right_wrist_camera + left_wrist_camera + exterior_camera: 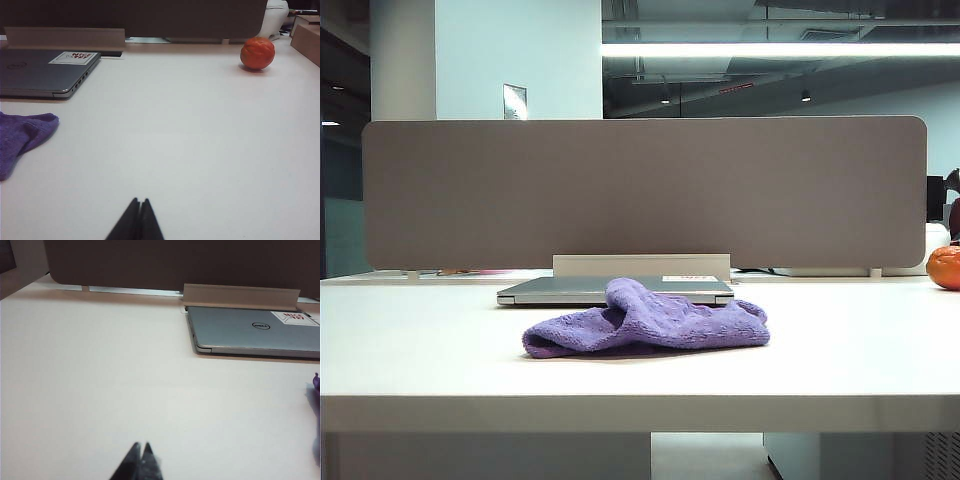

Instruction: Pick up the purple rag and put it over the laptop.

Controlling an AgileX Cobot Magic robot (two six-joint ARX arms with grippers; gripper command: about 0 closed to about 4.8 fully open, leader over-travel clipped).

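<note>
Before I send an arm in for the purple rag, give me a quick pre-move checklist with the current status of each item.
1. Purple rag reachable: ok, it lies bunched on the table, in front of the laptop, nothing on top of it.
2. Laptop ready to be covered: ok, lid closed and flat, only a sticker on it.
3. Left gripper free: ok, shut, holding nothing, low over bare table, well short of the rag.
4. Right gripper free: ok, shut and empty; must open before grasping.
5. Orange ball clear of the path: ok, far to the right, away from rag and laptop.
6. Rag's far edge touching the laptop: no.
</note>
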